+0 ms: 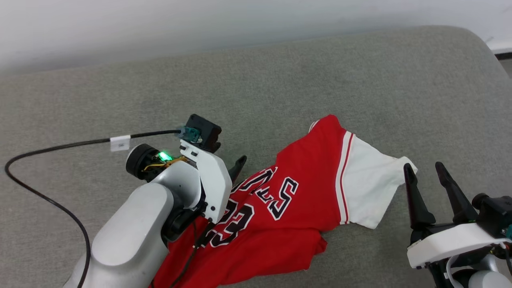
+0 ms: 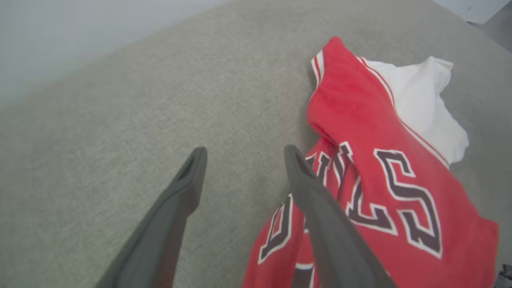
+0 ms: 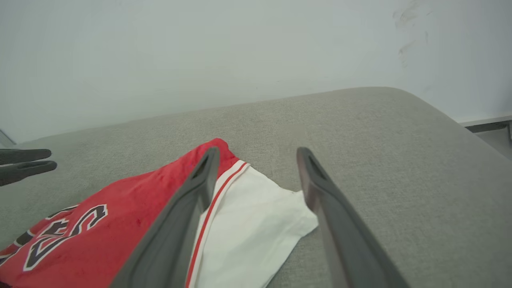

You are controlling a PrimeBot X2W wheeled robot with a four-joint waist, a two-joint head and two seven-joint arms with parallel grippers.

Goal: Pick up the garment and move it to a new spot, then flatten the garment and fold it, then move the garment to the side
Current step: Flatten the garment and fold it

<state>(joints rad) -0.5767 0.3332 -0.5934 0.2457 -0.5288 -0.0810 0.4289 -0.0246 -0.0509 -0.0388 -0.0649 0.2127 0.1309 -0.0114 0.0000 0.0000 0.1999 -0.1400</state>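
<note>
The garment (image 1: 304,188), red with black white-outlined letters and a white sleeve (image 1: 368,188), lies crumpled on the grey cushion. My left gripper (image 2: 245,153) is open just above the garment's (image 2: 360,120) left edge, with one finger over the lettering, the other over bare cushion, and nothing between them. In the head view my pale left forearm (image 1: 132,228) covers the garment's lower left part. My right gripper (image 1: 424,168) is open and empty at the lower right, its fingers beside the sleeve's outer corner. The right wrist view has the right gripper (image 3: 258,154) above the sleeve (image 3: 256,232).
The grey cushion (image 1: 280,80) runs back to a pale wall (image 1: 200,24) and curves down at its right edge (image 1: 492,56). A black cable (image 1: 48,152) with a white tag loops over the cushion on the left, leading to my left wrist.
</note>
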